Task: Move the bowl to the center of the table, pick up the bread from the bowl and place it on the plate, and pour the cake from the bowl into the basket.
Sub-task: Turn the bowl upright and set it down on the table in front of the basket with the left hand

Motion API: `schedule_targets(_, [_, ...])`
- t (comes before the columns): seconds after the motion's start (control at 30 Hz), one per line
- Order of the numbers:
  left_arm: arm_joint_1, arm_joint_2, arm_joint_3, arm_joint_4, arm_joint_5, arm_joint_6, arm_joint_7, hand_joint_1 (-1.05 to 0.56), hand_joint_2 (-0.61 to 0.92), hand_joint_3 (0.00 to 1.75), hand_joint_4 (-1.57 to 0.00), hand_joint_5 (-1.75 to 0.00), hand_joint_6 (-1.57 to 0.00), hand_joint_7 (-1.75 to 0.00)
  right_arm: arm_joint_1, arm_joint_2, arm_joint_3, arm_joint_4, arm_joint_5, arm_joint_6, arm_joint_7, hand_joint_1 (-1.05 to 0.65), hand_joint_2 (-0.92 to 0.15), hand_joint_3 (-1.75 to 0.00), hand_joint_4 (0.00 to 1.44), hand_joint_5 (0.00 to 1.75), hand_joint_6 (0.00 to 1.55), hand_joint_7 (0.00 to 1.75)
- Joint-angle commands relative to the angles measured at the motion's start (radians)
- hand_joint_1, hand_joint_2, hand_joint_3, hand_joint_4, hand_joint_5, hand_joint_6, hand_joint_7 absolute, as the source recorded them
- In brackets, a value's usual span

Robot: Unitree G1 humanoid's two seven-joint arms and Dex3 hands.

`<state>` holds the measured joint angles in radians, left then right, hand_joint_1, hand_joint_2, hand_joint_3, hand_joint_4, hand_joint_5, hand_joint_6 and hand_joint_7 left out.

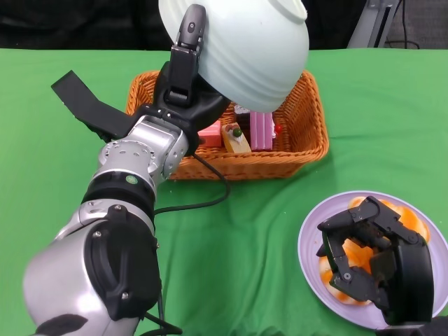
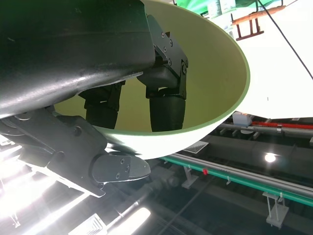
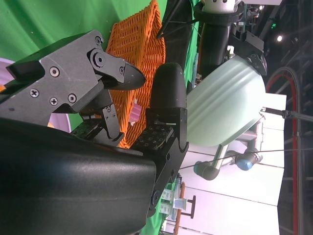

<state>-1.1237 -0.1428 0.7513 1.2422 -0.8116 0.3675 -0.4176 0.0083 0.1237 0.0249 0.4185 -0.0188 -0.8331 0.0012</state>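
My left hand [image 1: 183, 77] grips the pale green bowl [image 1: 241, 49] by its rim and holds it tipped over above the wicker basket [image 1: 308, 143]. The left wrist view looks into the bowl [image 2: 215, 83]: its inside shows nothing, with fingers [image 2: 166, 93] over the rim. Cake pieces, pink [image 1: 262, 130] and cream-topped [image 1: 235, 138], lie in the basket. My right hand [image 1: 374, 259] hovers over the lilac plate [image 1: 308, 241], fingers curled above the orange bread [image 1: 413, 222]; whether it touches the bread I cannot tell. In the right wrist view the basket [image 3: 134, 44] and bowl [image 3: 225, 103] show beyond the fingers [image 3: 166, 112].
A green cloth [image 1: 252, 238] covers the table. A black cable [image 1: 206, 203] trails from my left forearm across the cloth in front of the basket. A black strap [image 1: 87, 105] sticks out from the left wrist.
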Motion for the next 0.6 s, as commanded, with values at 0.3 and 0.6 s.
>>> schedule_targets(0.3, [-0.025,0.017,-0.179,-0.05,0.187,-0.237,-0.104,-0.13,0.61,1.18,-0.7,-1.75,-0.64,-1.67,0.005,-0.003,-0.002,-0.008,0.012,-0.002,0.003,-0.09,-0.58,-0.86,0.76,1.5,0.75,1.21])
schedule_targets(0.6, [0.012,0.045,-0.323,-0.074,0.367,-0.522,-0.17,-0.11,0.63,1.16,-0.75,-1.75,-0.7,-1.61,0.006,-0.009,-0.005,-0.002,0.015,-0.012,0.017,-0.08,-0.58,-0.86,0.76,1.5,0.75,1.21])
